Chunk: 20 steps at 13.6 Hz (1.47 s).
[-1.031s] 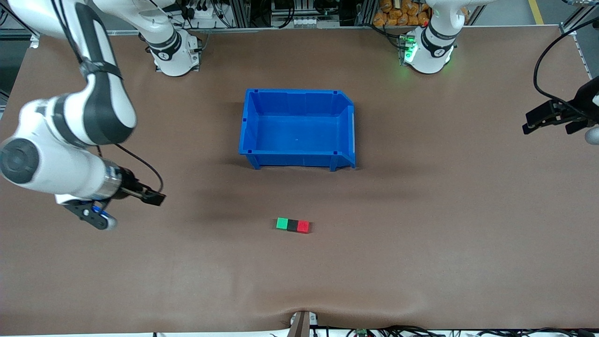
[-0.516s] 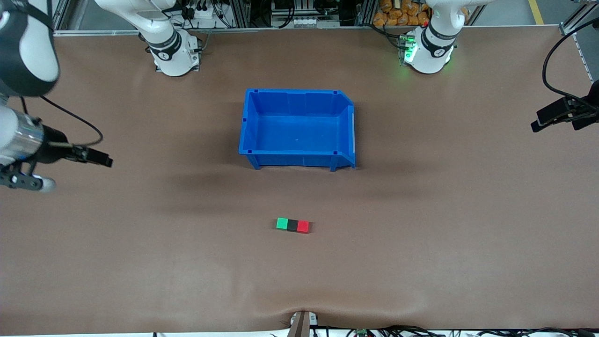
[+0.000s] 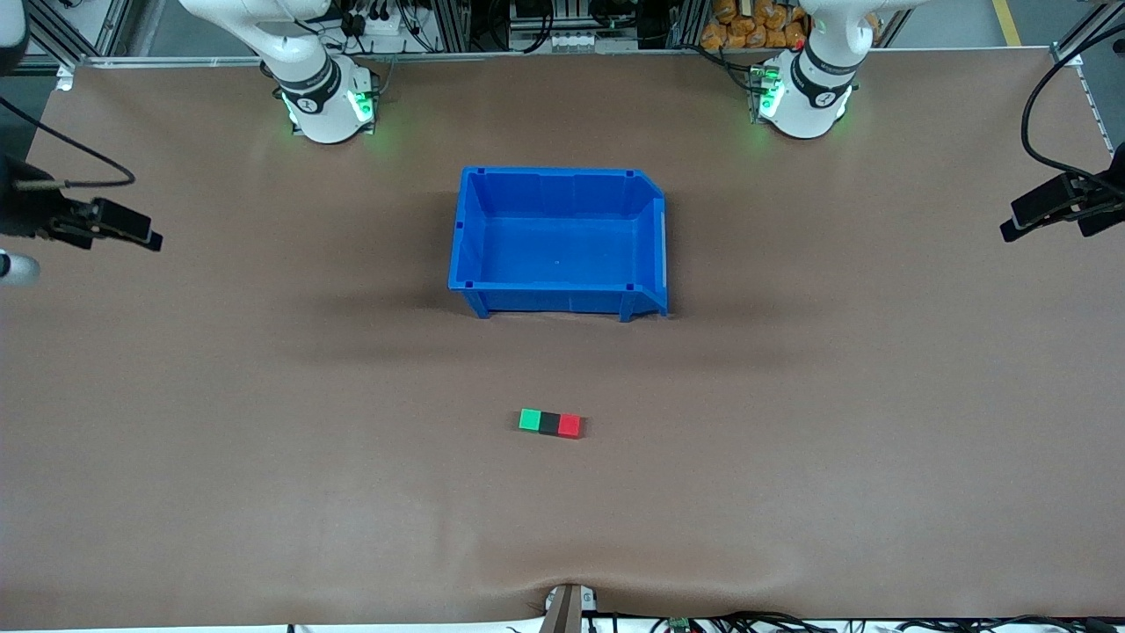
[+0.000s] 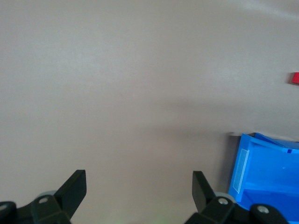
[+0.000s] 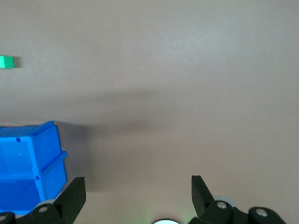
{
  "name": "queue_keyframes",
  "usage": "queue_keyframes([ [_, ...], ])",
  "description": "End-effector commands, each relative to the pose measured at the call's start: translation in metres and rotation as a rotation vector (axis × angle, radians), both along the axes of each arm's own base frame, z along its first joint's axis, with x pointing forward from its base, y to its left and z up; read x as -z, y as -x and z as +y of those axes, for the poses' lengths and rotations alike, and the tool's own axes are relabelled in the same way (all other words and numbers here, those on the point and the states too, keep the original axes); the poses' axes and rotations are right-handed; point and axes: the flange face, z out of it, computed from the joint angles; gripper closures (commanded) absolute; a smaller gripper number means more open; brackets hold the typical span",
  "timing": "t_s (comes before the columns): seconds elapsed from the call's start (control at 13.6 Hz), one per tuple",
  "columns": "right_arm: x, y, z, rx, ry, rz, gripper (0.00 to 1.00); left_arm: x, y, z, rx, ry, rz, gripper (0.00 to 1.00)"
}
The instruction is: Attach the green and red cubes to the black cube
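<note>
Change since earlier: right arm seen withdrawn from over the table near the cubes toward its own end of the table and raised; left arm drawn slightly further toward its end; cubes and bin unmoved.
Cube row: green cube point(image 3: 529, 419), black cube point(image 3: 549, 423) and red cube point(image 3: 569, 425) are laid in one line on the table point(image 3: 791, 440), touching face to face, with black in the middle. The attachment is judged complete, since both coloured cubes are seated against the black one.
Row position: nearer to the front camera than the blue bin point(image 3: 557, 301), well apart from it.
Blue bin: shown empty, between the arm bases and the cubes; apparently not used for this task.
Right gripper point(image 5: 138, 187): fingers spread wide, nothing between them; held over the table at the right arm's end, presumably parked clear of the finished row.
Left gripper point(image 4: 139, 183): fingers likewise spread and empty; held over the left arm's end of the table, waiting.
Wrist views: only the red cube point(image 4: 294, 78) is caught in the left view, only the green cube point(image 5: 7, 61) in the right.
</note>
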Motion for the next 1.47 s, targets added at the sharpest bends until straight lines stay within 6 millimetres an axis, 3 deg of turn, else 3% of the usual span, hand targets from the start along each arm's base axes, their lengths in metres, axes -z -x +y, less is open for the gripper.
queue_keyframes([
  [0.0, -0.014, 0.023, 0.002, -0.026, 0.030, 0.003, 0.00, -0.008, 0.004, -0.005, 0.001, -0.019, -0.001, 0.00],
  [0.37, -0.019, 0.029, 0.008, -0.044, 0.070, 0.007, 0.00, -0.005, 0.002, 0.003, -0.025, -0.018, 0.004, 0.00],
  [1.4, -0.025, 0.024, 0.008, -0.044, 0.091, -0.010, 0.00, -0.007, 0.001, 0.002, -0.027, -0.020, 0.000, 0.00],
])
